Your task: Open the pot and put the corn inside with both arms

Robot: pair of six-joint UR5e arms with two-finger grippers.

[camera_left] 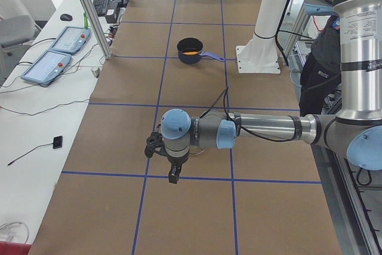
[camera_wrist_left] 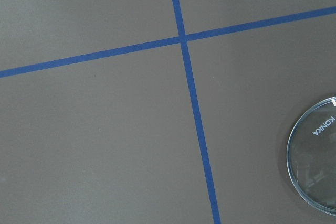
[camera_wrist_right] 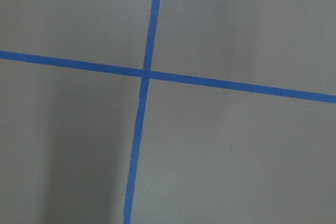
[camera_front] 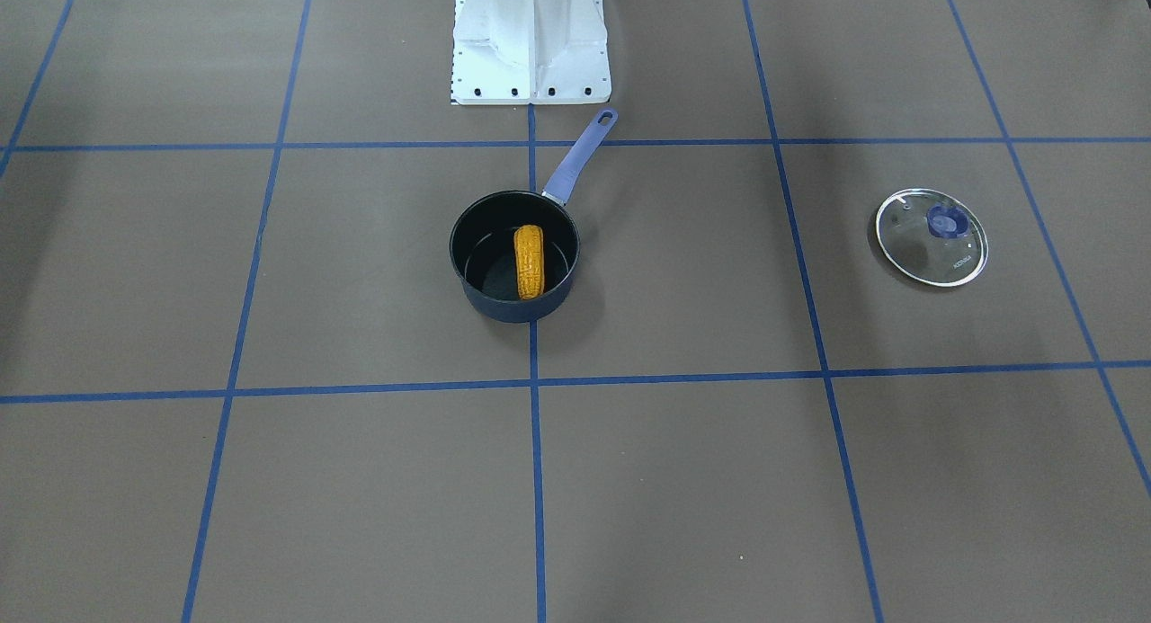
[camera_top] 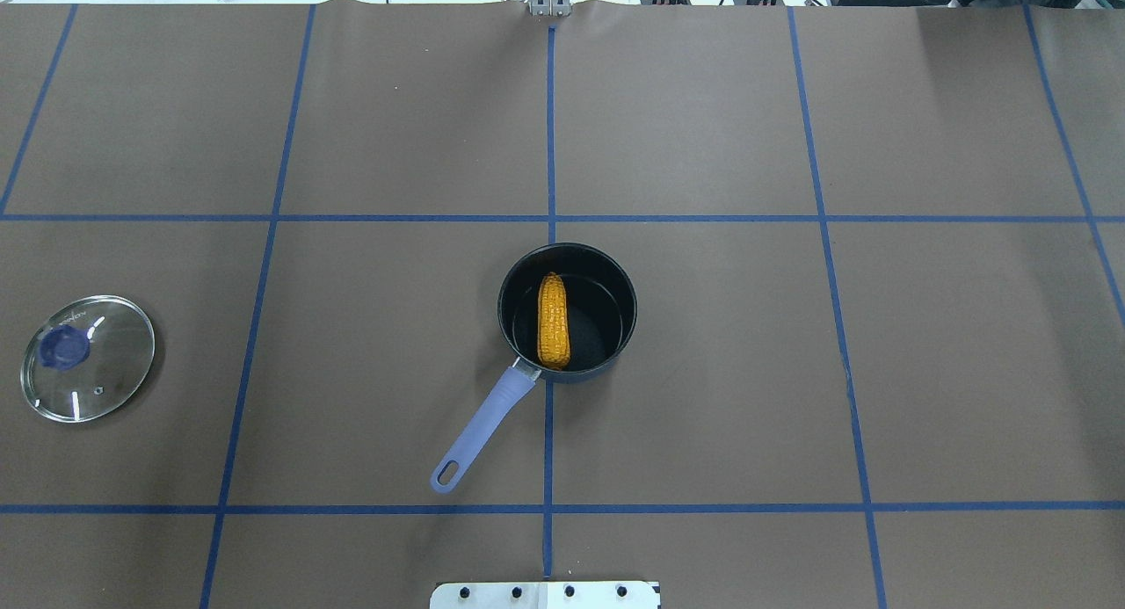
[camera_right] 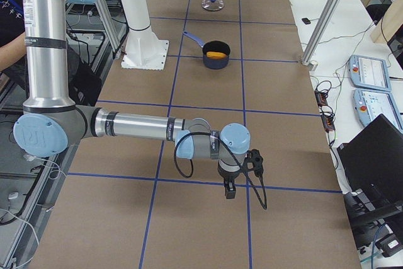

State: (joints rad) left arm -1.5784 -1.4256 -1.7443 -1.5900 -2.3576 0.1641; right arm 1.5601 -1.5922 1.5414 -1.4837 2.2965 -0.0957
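Note:
The dark pot stands open at the table's middle, its purple handle pointing toward the robot base. The orange-yellow corn lies inside it, also in the overhead view. The glass lid with a blue knob lies flat on the table on the robot's left, apart from the pot. The left gripper hangs over the table near the lid, whose edge shows in the left wrist view. The right gripper hangs over bare table at the right end. I cannot tell whether either is open or shut.
The white pedestal base stands behind the pot. Blue tape lines grid the brown table cover. Teach pendants and cables lie on the white side bench beyond the table's far edge.

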